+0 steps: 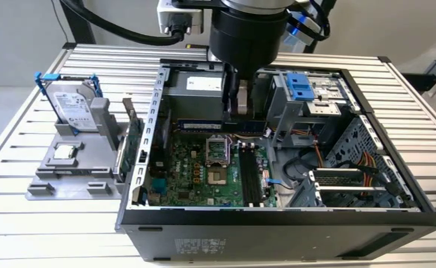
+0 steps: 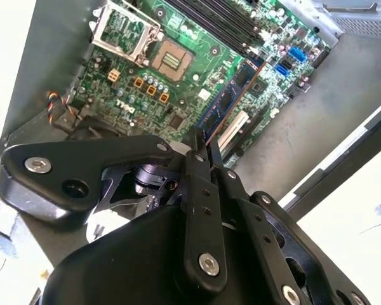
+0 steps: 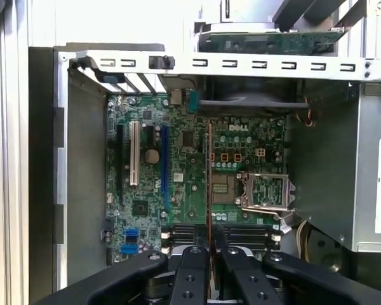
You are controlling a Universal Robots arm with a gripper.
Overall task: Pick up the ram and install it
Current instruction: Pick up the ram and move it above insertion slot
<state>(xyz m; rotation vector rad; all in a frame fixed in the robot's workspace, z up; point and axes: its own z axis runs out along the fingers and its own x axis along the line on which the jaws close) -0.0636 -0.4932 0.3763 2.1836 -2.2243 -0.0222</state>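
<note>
Gripping the ram [image 1: 199, 125] in the claw [image 1: 238, 114], pinched narrow against both faces of the blue stick. Hanging with it inside the open computer case [image 1: 278, 220] on the slatted bench [image 1: 24, 223], above the green motherboard [image 1: 195, 173] and not in any slot.

In the exterior view, carrying the stick level, stretched from nine to three o'clock, just at twelve o'clock of the CPU socket [image 1: 216, 148]. Held crosswise to the black memory slots [image 1: 249, 178], which lie at five o'clock from the stick and run from twelve to six.

In the second wrist view, closed claw [image 2: 205, 145] with the ram [image 2: 232, 98] reaching out from between the black fingers [image 2: 197, 190], row of dark chips on the visible face, motherboard beneath. In the first wrist view, the same grip at the claw [image 3: 209, 250], with the ram [image 3: 209, 184] seen edge-on as a thin line over the board, beside the socket.

Off at nine o'clock of the case in the exterior view, on the bench: a grey holder [image 1: 69, 173]. In its far part, at ten o'clock, a silver hard drive [image 1: 75, 109] with blue rails, upright. On edge just beside the case wall, a green expansion card [image 1: 132, 148].
</note>
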